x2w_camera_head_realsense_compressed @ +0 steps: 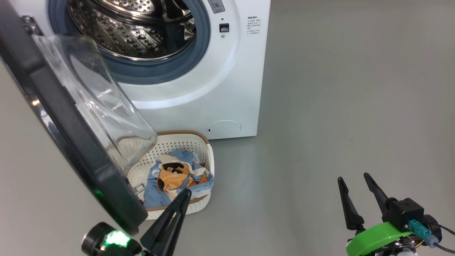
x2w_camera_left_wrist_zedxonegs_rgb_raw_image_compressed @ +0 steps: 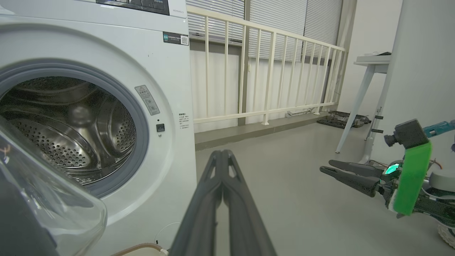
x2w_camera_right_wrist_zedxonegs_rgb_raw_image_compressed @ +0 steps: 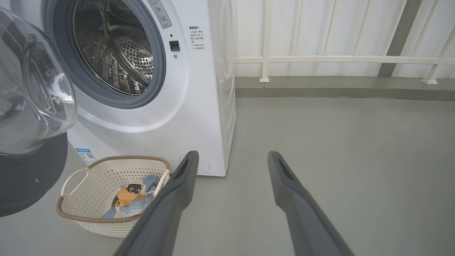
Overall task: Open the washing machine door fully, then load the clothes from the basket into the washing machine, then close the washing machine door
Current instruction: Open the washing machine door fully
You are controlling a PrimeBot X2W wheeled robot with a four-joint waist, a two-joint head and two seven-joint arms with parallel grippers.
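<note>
The open washing machine door (x2w_camera_head_realsense_compressed: pixel 67 124), at the frame's left, hides the left end of the basket (x2w_camera_head_realsense_compressed: pixel 199 147). The washing machine (x2w_camera_head_realsense_compressed: pixel 227 89) is cut off at the top edge. A grey floor (x2w_camera_head_realsense_compressed: pixel 337 106) runs back to a pale railing (x2w_camera_left_wrist_zedxonegs_rgb_raw_image_compressed: pixel 270 71). The clothes (x2w_camera_head_realsense_compressed: pixel 177 176) lie in the basket at lower centre, perhaps as one bundle. The left gripper (x2w_camera_head_realsense_compressed: pixel 185 193) has its fingers pressed together on nothing, and the right gripper (x2w_camera_head_realsense_compressed: pixel 353 177) has its fingers apart.

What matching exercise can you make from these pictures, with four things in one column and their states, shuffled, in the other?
Column one
1. washing machine door
2. clothes
3. left gripper
4. right gripper

Column two
A. fingers spread apart
B. swung open
C. lying in the basket
D. fingers pressed together

Pairs: 1-B, 2-C, 3-D, 4-A
</note>
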